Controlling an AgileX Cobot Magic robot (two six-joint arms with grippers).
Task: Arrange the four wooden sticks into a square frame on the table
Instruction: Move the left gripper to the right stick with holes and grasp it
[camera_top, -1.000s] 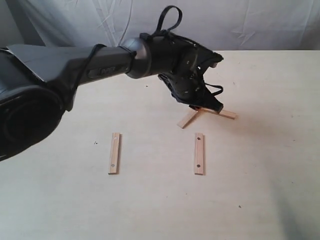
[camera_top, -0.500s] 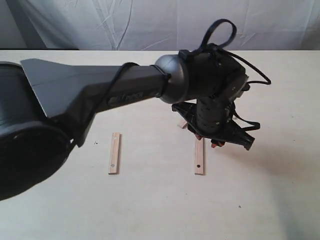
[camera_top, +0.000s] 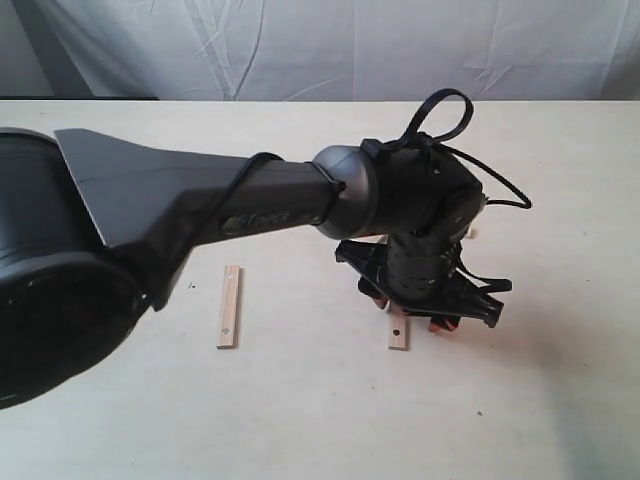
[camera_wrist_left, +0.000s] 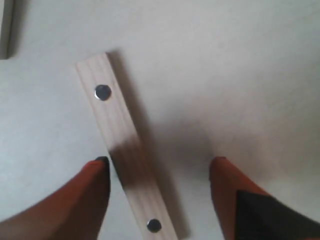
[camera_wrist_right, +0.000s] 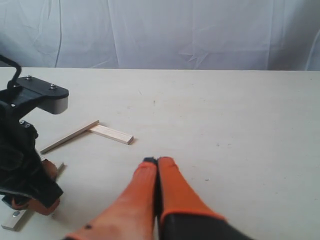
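Left gripper (camera_wrist_left: 160, 160) astride stick (camera_wrist_left: 112, 115) — axis near-to-far

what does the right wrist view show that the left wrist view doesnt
Only the right wrist view: its own shut right tool, two sticks meeting in an L, and the white cloth backdrop.
Only the left wrist view: both dark dots on the holed stick, which lies between the fingers of the open left tool.
Both: the pale table, the left tool, and apparently that same holed stick, though the right wrist view catches just its two ends.
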